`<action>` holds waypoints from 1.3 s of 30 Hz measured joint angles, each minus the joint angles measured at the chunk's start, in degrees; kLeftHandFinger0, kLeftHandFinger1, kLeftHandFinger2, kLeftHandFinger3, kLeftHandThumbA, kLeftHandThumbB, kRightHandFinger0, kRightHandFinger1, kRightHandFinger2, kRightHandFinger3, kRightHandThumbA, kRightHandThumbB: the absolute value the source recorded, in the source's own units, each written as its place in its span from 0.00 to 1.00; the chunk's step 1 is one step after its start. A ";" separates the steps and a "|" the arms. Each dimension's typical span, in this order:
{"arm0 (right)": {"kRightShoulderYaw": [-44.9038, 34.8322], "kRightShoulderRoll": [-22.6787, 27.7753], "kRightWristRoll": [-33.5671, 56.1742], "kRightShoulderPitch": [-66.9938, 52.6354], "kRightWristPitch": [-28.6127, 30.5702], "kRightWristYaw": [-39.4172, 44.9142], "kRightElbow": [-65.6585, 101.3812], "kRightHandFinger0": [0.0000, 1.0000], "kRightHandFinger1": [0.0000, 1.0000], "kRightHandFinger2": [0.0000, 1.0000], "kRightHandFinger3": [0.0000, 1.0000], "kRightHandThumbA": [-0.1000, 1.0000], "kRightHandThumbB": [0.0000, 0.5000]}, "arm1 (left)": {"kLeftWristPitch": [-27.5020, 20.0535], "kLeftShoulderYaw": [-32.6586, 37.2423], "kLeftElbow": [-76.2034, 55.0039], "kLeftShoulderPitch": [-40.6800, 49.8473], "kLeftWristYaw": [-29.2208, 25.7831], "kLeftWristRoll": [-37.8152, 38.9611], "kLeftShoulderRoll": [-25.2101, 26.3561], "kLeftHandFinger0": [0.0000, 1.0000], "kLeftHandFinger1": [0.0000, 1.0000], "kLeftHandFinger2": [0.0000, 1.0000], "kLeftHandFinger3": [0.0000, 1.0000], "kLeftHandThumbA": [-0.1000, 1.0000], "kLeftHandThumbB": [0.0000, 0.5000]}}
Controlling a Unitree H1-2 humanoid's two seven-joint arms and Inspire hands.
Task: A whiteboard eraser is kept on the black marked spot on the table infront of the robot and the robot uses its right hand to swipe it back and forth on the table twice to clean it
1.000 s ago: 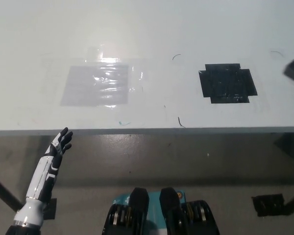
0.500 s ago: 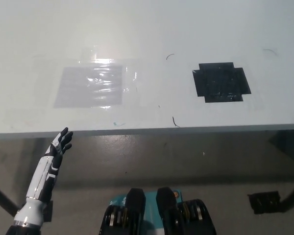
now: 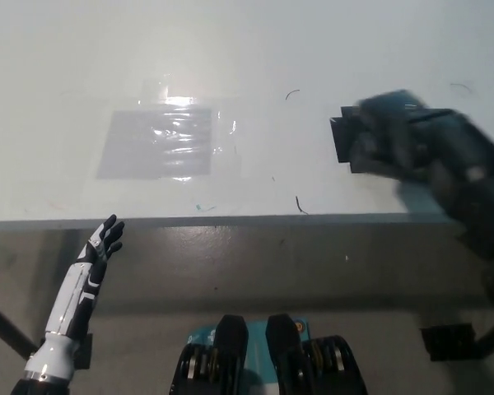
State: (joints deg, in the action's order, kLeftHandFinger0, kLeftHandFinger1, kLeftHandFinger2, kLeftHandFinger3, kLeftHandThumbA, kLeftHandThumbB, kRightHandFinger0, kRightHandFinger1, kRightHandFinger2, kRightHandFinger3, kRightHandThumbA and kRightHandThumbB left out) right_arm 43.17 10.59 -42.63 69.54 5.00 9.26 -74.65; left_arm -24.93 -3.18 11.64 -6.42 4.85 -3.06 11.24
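The black marked spot (image 3: 346, 140) lies on the white table (image 3: 230, 49) at the right, mostly covered. A dark, teal-tinged arm (image 3: 420, 156), heavily blurred, reaches in from the right edge, and its tip is over the spot. This is my black right arm, and the blur hides whether it holds anything. I cannot make out an eraser as a separate thing. My white left hand (image 3: 105, 239) rests at the lower left, below the table's front edge, open with its fingers spread and holding nothing.
A clear taped plastic sheet (image 3: 158, 141) lies on the table's left half. Small pen marks (image 3: 300, 204) dot the surface near the front edge (image 3: 230, 220). A dark block (image 3: 451, 341) sits on the floor at the lower right.
The blurred dark arm has swept in from the right over the black spot, which was uncovered half a second ago. The camera has shifted slightly. My left hand has stayed put.
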 measured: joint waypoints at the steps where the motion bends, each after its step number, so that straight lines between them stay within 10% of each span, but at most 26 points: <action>1: 0.07 -0.97 -0.02 0.05 0.32 0.20 0.04 0.03 0.19 0.33 0.60 0.00 0.40 | 0.00 -0.02 0.00 -0.02 0.00 0.01 0.00 1.00 1.00 1.00 1.00 1.00 0.70; 3: 0.26 -1.72 -0.06 0.05 0.93 0.25 0.04 0.12 0.31 0.43 0.43 0.00 0.41 | -0.01 -0.06 0.00 0.01 0.00 0.03 0.02 1.00 1.00 1.00 1.00 1.00 0.71; 4: 0.31 -1.79 -0.06 0.05 1.09 0.27 0.03 0.15 0.39 0.54 0.51 0.00 0.42 | -0.01 -0.09 0.00 0.01 0.00 0.03 0.03 1.00 1.00 1.00 1.00 1.00 0.73; 8: 0.33 -1.31 -0.09 0.07 1.42 0.39 0.04 0.16 0.35 0.45 0.47 0.00 0.46 | -0.02 -0.13 0.00 -0.06 0.00 0.03 0.09 1.00 1.00 1.00 1.00 1.00 0.75; 11: 0.37 -0.20 -0.12 -0.13 1.54 0.29 -0.03 0.35 0.46 0.51 0.68 0.00 0.47 | -0.04 -0.13 0.00 -0.07 0.00 0.02 0.09 1.00 1.00 1.00 1.00 1.00 0.76; 13: 0.47 1.05 -0.16 -0.45 1.62 0.03 -0.29 0.25 0.35 0.42 0.66 0.00 0.45 | -0.04 -0.15 0.00 -0.07 0.00 0.02 0.13 1.00 1.00 1.00 1.00 1.00 0.75; 16: 0.59 2.68 -0.16 -0.73 1.98 -0.42 -1.07 0.59 0.64 0.69 0.74 0.03 0.45 | -0.06 -0.19 0.00 -0.06 0.00 0.02 0.20 1.00 1.00 1.00 1.00 1.00 0.75; 20: 1.19 5.85 -0.24 -1.26 2.45 -1.32 -2.02 0.21 0.38 0.53 0.66 0.08 0.39 | -0.09 -0.24 0.00 -0.04 -0.01 0.02 0.22 1.00 1.00 1.00 1.00 1.00 0.75; 23: 2.01 7.75 -0.69 -1.26 2.51 -1.52 -2.58 0.40 0.58 0.68 0.64 0.05 0.44 | -0.11 -0.37 -0.03 -0.01 -0.02 -0.01 0.22 1.00 1.00 1.00 1.00 1.00 0.70; 26: 1.53 8.80 -0.94 -1.44 2.66 -1.98 -2.64 0.27 0.43 0.57 0.67 0.31 0.48 | -0.12 -0.39 -0.19 0.04 -0.01 0.00 0.22 1.00 1.00 1.00 1.00 1.00 0.68; 27: 1.15 9.05 -0.93 -1.54 2.74 -2.20 -2.62 0.51 0.62 0.78 1.00 0.53 0.59 | -0.13 -0.39 -0.25 0.04 -0.02 -0.01 0.22 1.00 1.00 1.00 1.00 1.00 0.68; 28: 0.62 9.29 -0.89 -1.62 2.82 -2.37 -2.60 0.84 1.00 1.00 1.00 0.70 0.75 | -0.14 -0.39 -0.27 0.04 -0.01 -0.01 0.22 1.00 1.00 1.00 1.00 1.00 0.68; 29: -0.18 9.45 -0.66 -1.72 2.97 -2.47 -2.57 1.00 1.00 1.00 1.00 0.77 0.85 | -0.15 -0.39 -0.27 0.04 -0.02 -0.02 0.22 1.00 1.00 1.00 1.00 1.00 0.69; 38: -16.94 10.74 7.54 -3.67 6.43 -2.05 9.15 1.00 1.00 1.00 1.00 1.00 0.96 | -0.20 -0.30 -0.17 0.01 0.01 -0.01 0.20 1.00 1.00 1.00 1.00 1.00 0.78; 39: -17.76 10.81 7.93 -3.72 6.44 -1.94 10.41 1.00 1.00 1.00 1.00 1.00 0.82 | -0.20 -0.30 -0.14 0.01 0.02 -0.01 0.20 1.00 1.00 1.00 1.00 1.00 0.77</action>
State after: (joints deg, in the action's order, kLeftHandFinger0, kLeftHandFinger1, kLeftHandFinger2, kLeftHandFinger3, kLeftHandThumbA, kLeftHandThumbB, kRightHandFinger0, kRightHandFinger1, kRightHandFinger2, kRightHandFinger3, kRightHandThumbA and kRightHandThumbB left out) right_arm 25.41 21.39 -34.70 65.82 11.44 7.32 -64.24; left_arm -25.12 -3.48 11.50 -6.41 4.87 -3.06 11.44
